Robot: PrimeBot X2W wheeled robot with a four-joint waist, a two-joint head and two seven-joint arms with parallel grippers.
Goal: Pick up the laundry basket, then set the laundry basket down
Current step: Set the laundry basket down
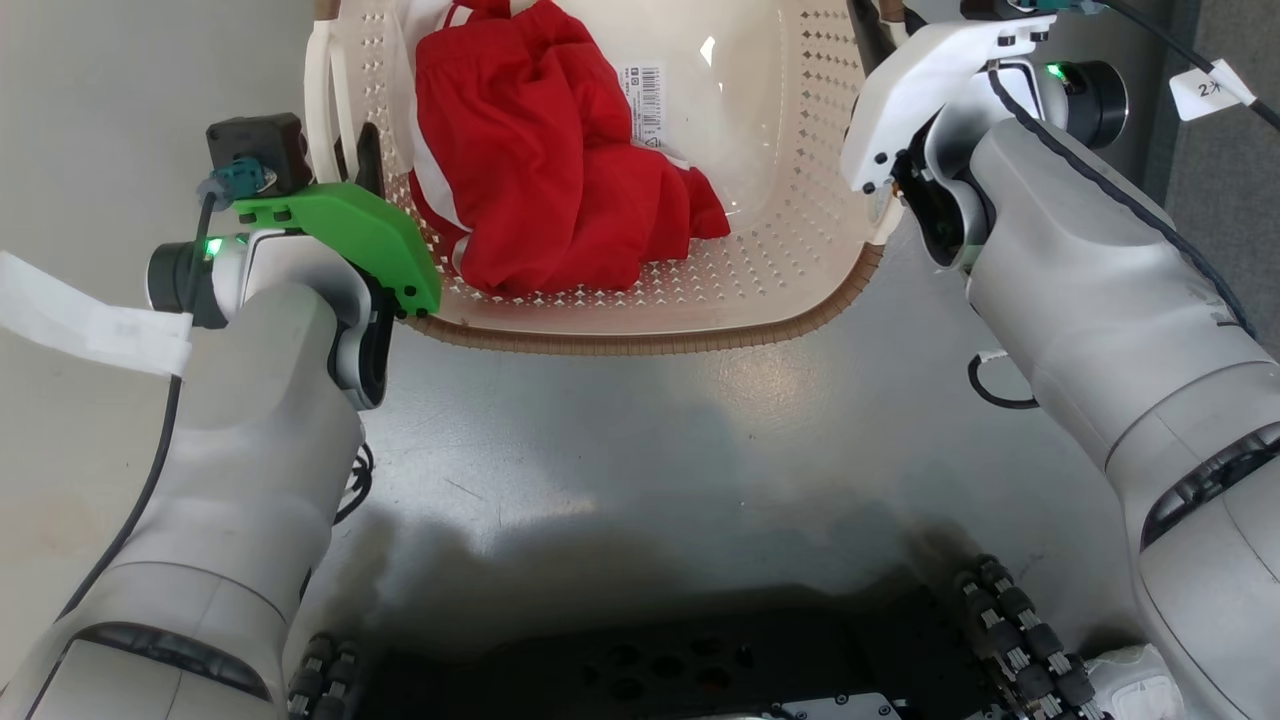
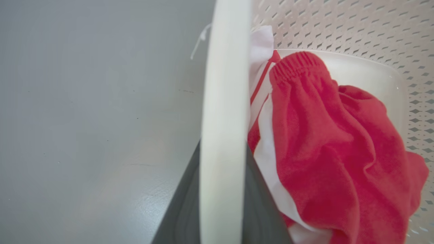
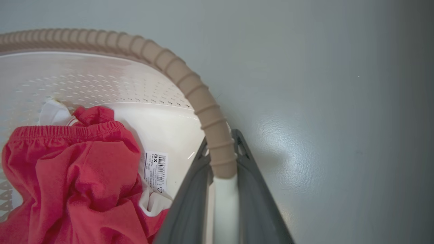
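Left pincer (image 2: 222,150), right pincer (image 3: 221,146) clamp the laundry basket (image 1: 700,300) (barcode sticker (image 3: 155,171)).

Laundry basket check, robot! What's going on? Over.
Both clamped: left gripper on left handle, right gripper on right handle. The laundry basket holds red clothes. No obstacle seen.

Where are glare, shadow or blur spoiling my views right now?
Head view: a glare spot on the basket bottom, and the robot's dark shadow on the floor. Left wrist view: the handle sits close and blurred. Right wrist view: a bright sheen on the floor; the rim is sharp.
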